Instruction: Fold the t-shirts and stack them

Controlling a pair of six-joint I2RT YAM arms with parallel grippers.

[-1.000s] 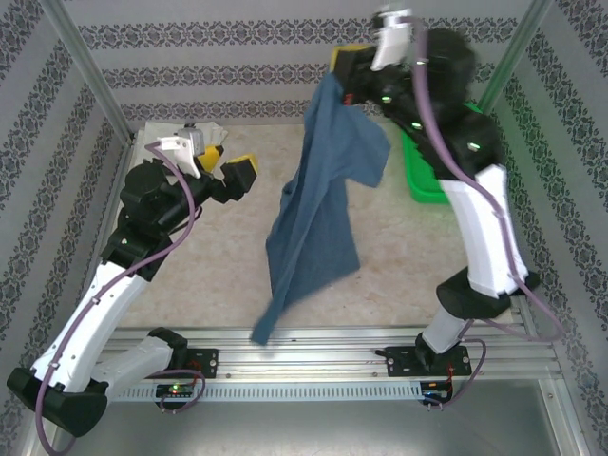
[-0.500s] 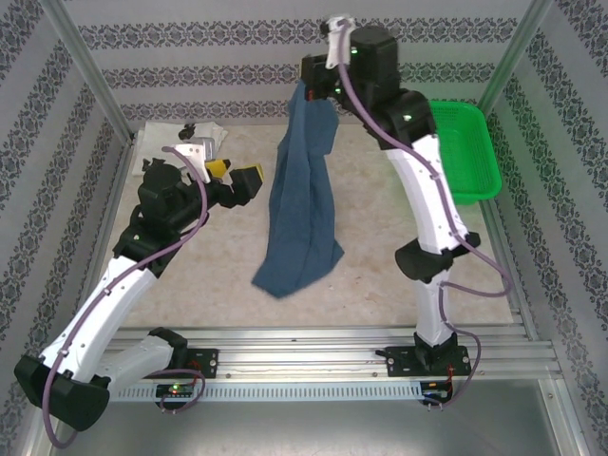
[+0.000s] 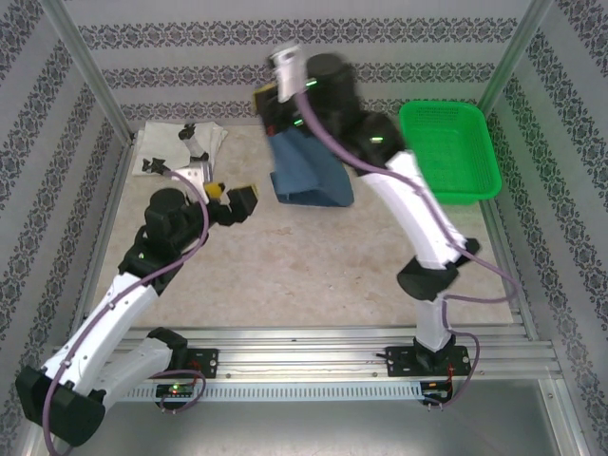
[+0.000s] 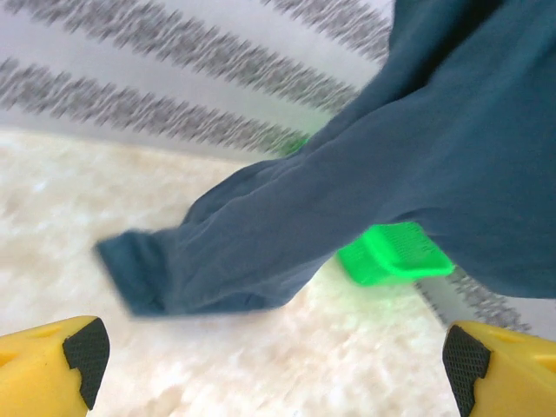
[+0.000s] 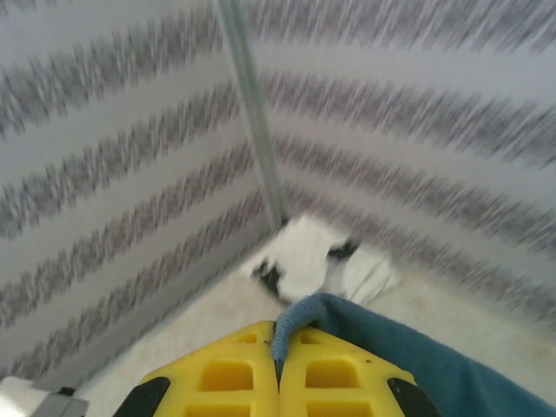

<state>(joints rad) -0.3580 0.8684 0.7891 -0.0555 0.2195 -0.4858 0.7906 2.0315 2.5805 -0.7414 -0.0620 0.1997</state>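
The camera on my right pincer shows me just a pinch of the blue shirt above its pressed-together fingers; the rest runs off the bottom edge. The black marks on the white shirt ahead are too blurred to read. Beyond my left pincer, the shirt hides part of the green basket.
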